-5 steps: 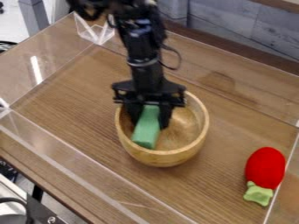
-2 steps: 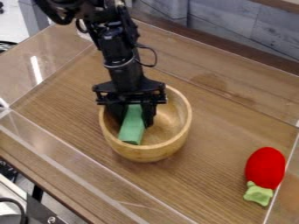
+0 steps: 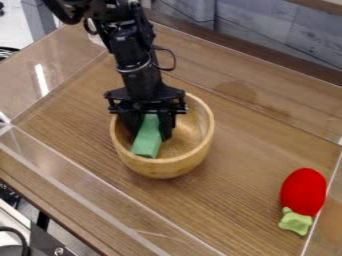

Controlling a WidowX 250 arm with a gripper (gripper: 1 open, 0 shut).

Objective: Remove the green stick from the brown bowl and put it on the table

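Observation:
The green stick [image 3: 146, 143] leans tilted inside the brown bowl [image 3: 191, 158], its lower end on the bowl's floor. My gripper [image 3: 150, 122] points down into the bowl, with its black fingers on either side of the stick's upper end, shut on it. The upper end of the stick is partly hidden by the fingers. The bowl stands left of centre on the wood-grain table [image 3: 80, 135].
A red strawberry-like toy [image 3: 303, 190] with a small green leafy end lies at the front right. Low clear acrylic walls [image 3: 134, 215] edge the tabletop on all sides.
The gripper has shifted left in the picture, and the bowl and the stick in it have slid left with it. The jaws stand the same.

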